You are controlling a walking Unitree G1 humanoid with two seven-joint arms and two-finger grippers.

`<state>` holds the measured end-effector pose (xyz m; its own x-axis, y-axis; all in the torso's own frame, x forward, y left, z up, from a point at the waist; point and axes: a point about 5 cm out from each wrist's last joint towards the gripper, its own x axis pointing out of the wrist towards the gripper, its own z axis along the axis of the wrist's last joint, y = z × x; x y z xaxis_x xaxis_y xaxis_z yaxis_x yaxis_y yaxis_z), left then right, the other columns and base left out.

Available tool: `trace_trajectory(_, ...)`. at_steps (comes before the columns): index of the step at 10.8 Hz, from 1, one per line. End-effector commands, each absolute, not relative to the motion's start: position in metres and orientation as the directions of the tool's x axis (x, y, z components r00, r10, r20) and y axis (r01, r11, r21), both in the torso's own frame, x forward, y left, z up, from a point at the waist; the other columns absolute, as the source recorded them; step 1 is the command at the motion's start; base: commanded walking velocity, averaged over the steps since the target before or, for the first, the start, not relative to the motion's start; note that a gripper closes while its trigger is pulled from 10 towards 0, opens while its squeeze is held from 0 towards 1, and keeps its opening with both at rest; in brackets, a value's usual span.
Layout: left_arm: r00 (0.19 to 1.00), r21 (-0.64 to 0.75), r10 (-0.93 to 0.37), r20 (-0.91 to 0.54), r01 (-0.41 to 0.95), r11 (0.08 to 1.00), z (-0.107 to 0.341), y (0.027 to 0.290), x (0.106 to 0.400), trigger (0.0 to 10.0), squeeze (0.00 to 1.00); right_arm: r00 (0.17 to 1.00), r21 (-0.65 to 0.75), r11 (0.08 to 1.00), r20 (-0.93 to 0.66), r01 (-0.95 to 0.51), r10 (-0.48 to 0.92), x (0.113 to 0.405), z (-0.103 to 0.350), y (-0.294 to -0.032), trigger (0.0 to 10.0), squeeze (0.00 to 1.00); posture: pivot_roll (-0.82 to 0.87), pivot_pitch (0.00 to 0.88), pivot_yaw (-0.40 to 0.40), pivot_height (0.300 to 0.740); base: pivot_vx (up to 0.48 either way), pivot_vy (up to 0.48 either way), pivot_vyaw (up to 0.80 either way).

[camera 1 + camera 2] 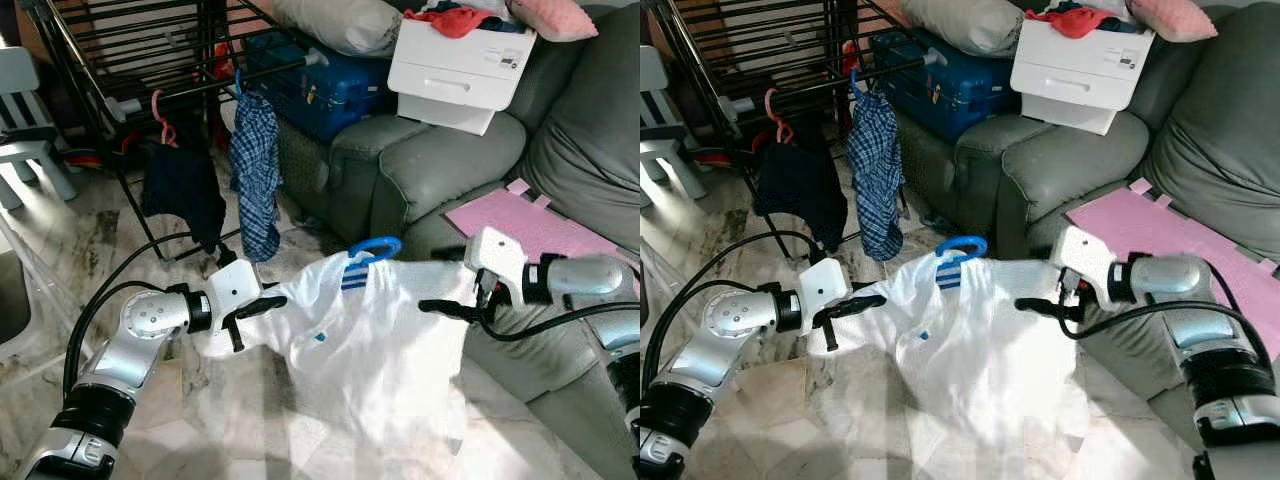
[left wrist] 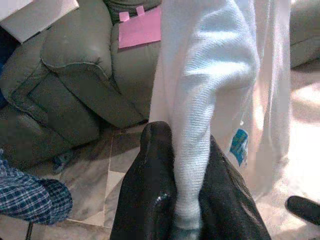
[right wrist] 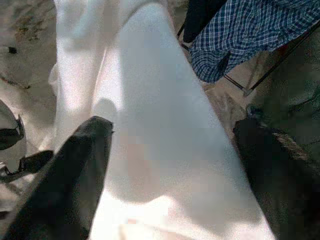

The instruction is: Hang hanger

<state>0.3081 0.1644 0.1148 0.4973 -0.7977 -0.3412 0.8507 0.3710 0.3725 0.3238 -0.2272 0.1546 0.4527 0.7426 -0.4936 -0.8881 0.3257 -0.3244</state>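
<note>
Two pincers held a white shirt [image 1: 370,340] stretched between them above the marble floor [image 1: 200,420]. In the left eye view, the left pincer [image 1: 245,318] was clenched on the shirt's sleeve end, and the right pincer [image 1: 448,309] reached into the opposite shoulder. The blue hanger [image 1: 374,247] sat in the collar, its hook rising between the two pincers and a little beyond them. Farther beyond the left pincer stood a black rack [image 1: 150,60] with a checked shirt [image 1: 256,180] and a dark garment [image 1: 183,190] hanging from it. Beyond the right pincer was a grey sofa [image 1: 440,160] carrying a white printer [image 1: 460,65], a blue suitcase [image 1: 320,85] and a pink sheet [image 1: 530,225].

The right eye view showed the same layout, the hanger hook midway between both pincers.

In the left wrist view, the two black fingers [image 2: 150,190] pinched a fold of white knit cloth, the sofa arm behind it.

In the right wrist view, the fingers [image 3: 75,175] stood wide apart, spread on either side of the white cloth; I could not tell if they gripped it. The checked shirt hung past them.
</note>
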Motion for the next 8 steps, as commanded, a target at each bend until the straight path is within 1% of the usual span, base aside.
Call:
trace_trajectory(1, 0.506, 0.42, -0.827, -0.244, 0.824, 0.38, 0.1354, 0.1614, 0.3115, 0.0, 0.0, 0.43, -0.328, 0.293, -0.513, -0.898, 0.743, 0.3252, 0.1572, -0.2255, 0.0, 0.0, -0.12, 0.0, -0.016, 0.74, 0.0, 0.0, 0.0)
trace_trajectory(4, 0.465, 0.397, -0.855, -0.23, 0.847, 0.354, 0.1378, 0.159, 0.3079, 0.0, 0.0, 0.421, -0.357, 0.255, -0.54, -0.899, 0.729, 0.3255, 0.1548, -0.2285, 0.0, 0.0, -0.12, 0.0, -0.012, 0.74, 0.0, 0.0, 0.0)
trace_trajectory(6, 0.45, 0.392, -0.865, -0.223, 0.854, 0.343, 0.1386, 0.1568, 0.3071, 0.0, 0.0, 0.44, -0.386, 0.254, -0.538, -0.887, 0.719, 0.3283, 0.1548, -0.2294, 0.0, 0.0, -0.12, 0.0, -0.01, 0.74, 0.0, 0.0, 0.0)
trace_trajectory(8, 0.447, 0.392, -0.867, -0.221, 0.854, 0.341, 0.1397, 0.157, 0.3074, 0.0, 0.0, 0.433, -0.394, 0.236, -0.547, -0.888, 0.716, 0.3292, 0.1533, -0.2285, 0.0, 0.0, -0.12, 0.0, -0.011, 0.74, 0.0, 0.0, 0.0)
